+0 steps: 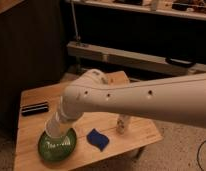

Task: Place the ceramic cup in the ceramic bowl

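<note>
Altogether, the light wooden desk (138, 140) carries four loose things: one wide, shallow, glossy green ceramic bowl (57, 145) with pale streaks inside, one dark blue cloth-like piece (97, 138), one small white narrow-necked bottle (123, 124), and one flat black rectangular object (35, 108) near the far left edge. One thick white robot arm (141, 98) reaches in from the right and bends down toward the desk's front left corner. Its end effector (53, 130) hangs directly over the green bowl, its tip high above the far part of the dish. I cannot tell how its tip stands. A pale round shape at that tip may be the whitish ceramic cup, but it cannot be made out apart from the arm. The blue piece lies just right of the bowl, the bottle farther right.
</note>
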